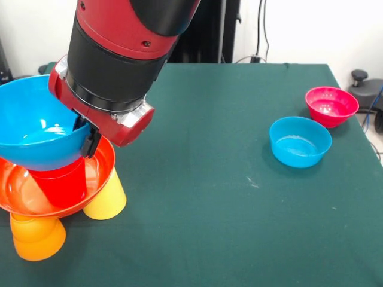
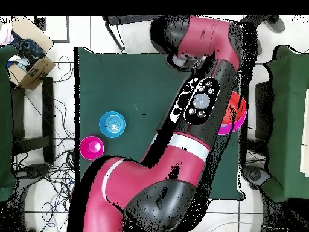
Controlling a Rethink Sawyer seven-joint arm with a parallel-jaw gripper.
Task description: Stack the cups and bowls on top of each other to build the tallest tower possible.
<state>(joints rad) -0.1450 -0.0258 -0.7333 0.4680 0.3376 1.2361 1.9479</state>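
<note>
A tower stands at the front left of the table. An upside-down orange cup (image 1: 37, 237) and yellow cup (image 1: 108, 200) carry a wide orange-red bowl (image 1: 99, 179). A red cup (image 1: 60, 184) stands in that bowl, and the large blue bowl (image 1: 33, 128) sits on the red cup. My gripper (image 1: 85, 136) straddles the blue bowl's right rim, one finger inside and one outside, shut on it. In the overhead view the arm hides the gripper and most of the tower. Only an orange-red rim (image 2: 239, 107) and a pink rim (image 2: 232, 128) show there.
A small blue bowl (image 1: 300, 142) (image 2: 112, 124) and a small magenta bowl (image 1: 331, 106) (image 2: 91, 147) stand apart at the table's other side. The green table (image 1: 209, 179) lies between them and the tower. A cardboard box (image 2: 29, 53) sits off the table.
</note>
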